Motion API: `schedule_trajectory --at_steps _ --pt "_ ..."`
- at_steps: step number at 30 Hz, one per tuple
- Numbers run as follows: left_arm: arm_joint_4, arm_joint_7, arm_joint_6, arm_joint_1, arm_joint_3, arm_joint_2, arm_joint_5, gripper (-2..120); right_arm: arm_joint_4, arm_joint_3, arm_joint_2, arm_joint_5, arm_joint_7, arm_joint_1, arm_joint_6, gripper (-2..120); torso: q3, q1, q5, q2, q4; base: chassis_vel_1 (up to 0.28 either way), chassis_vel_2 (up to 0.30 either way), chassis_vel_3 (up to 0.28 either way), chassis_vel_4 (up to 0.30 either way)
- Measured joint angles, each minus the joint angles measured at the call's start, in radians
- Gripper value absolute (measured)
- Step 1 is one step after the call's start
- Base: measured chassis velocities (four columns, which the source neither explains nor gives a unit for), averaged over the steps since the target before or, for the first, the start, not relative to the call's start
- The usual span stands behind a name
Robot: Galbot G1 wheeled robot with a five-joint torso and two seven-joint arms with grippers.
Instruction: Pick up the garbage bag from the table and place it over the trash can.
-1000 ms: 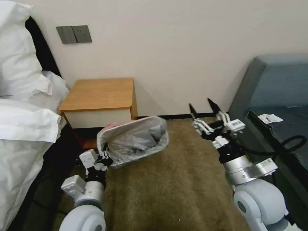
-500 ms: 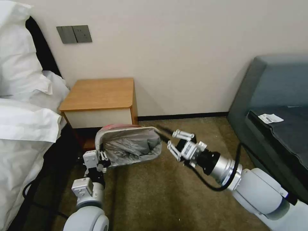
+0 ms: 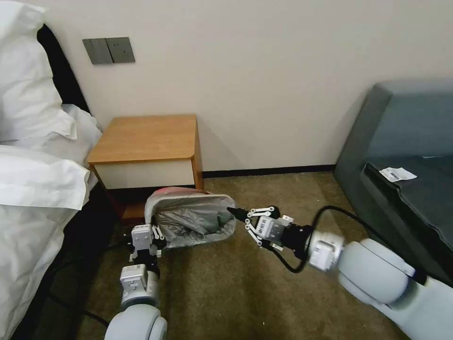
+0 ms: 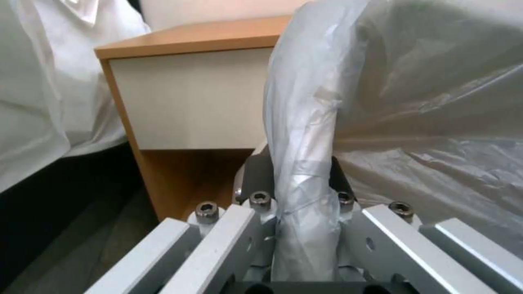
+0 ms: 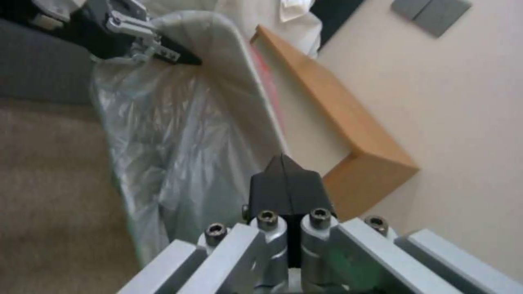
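- Bed linen (image 3: 33, 189) lies at far left, well apart from the work; no risk is seen there.
- Left gripper (image 3: 147, 234) is clamped on the near-left rim of the trash can (image 3: 225, 233), with a fold of the garbage bag (image 3: 188, 217) pinched between the fingers (image 4: 248, 228). If the clamp is released carelessly, the thin film could be dragged off the rim with it.
- The nightstand (image 3: 146, 139) top is bare; the bag is draped inside and over the bin on the carpet (image 3: 245, 283), just in front of the nightstand.
- The film is folded over the rim, but the bag could slip into the bin if it is tugged.
- Right gripper (image 3: 234, 212) is pinched shut, empty as far as can be told, tips at the bin's right rim. A push could snag or tear the film, or tip the light bin.
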Motion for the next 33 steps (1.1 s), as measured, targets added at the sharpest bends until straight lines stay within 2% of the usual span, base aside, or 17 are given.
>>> schedule_trajectory --at_steps 2,6,14,20,33 --pt "0.004 0.001 0.0 -0.004 0.0 -0.002 0.0 5 -0.016 -0.03 0.024 0.003 0.004 0.022 -0.01 0 0.0 0.0 0.0001 0.0 0.0001 0.0 0.0 0.0 0.0" --pt "0.025 0.003 0.001 -0.027 -0.004 -0.006 -0.005 4 -0.094 -0.162 0.119 -0.007 0.011 0.139 -0.038 0 0.0 0.0 -0.0003 0.0 0.0003 0.0 0.0 0.0 0.0" --pt "0.036 0.003 0.005 -0.045 -0.006 -0.004 -0.007 4 -0.174 -0.267 0.176 0.0 0.01 0.251 -0.086 0 0.0 0.0 -0.0003 0.0 0.0001 0.0 0.0 0.0 0.0" --pt "0.048 0.003 0.006 -0.06 -0.003 -0.004 0.003 4 -0.271 -0.43 0.232 0.018 -0.006 0.395 -0.158 0 0.0 0.0 -0.0002 0.0 0.0002 0.0 0.0 0.0 0.0" --pt "0.033 0.001 0.005 -0.031 0.004 -0.012 0.04 4 -0.526 -0.619 0.369 0.026 -0.003 0.603 -0.171 0 0.0 0.0 -0.0003 0.0 0.0003 0.0 0.0 0.0 0.0"
